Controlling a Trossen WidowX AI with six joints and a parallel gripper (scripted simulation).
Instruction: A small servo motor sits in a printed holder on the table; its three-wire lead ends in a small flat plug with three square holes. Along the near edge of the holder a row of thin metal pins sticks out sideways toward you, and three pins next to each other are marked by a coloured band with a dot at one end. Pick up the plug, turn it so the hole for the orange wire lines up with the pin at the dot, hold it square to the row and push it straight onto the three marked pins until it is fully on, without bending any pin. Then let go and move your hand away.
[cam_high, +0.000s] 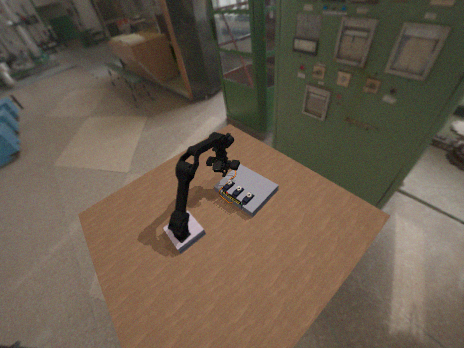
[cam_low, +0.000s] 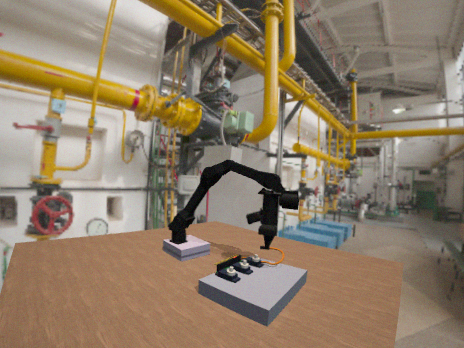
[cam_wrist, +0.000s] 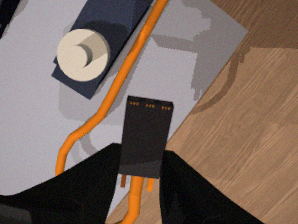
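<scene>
My gripper (cam_high: 224, 173) (cam_low: 265, 246) (cam_wrist: 141, 156) is shut on the black plug (cam_wrist: 146, 132), with a finger on each long side. The plug's end with three small holes faces up in the wrist view; brown and orange wires leave its lower end. The orange lead (cam_low: 283, 256) (cam_wrist: 117, 82) loops beside the nearest servo (cam_wrist: 107, 37), which has a cream horn. The grey holder (cam_high: 260, 187) (cam_low: 255, 299) (cam_wrist: 30, 125) lies below the fingers; whether the plug touches it I cannot tell. The pin row with its coloured band (cam_high: 231, 198) is along the holder's edge facing the arm's base; the dot is too small to make out.
Two more dark servos with pale horns stand on the holder, the middle one (cam_high: 238, 190) (cam_low: 244, 266) and the far one (cam_high: 248, 197) (cam_low: 231, 273). The arm's pale base block (cam_high: 196, 235) (cam_low: 196, 250) stands on the wooden table (cam_high: 260, 270) (cam_low: 100, 295).
</scene>
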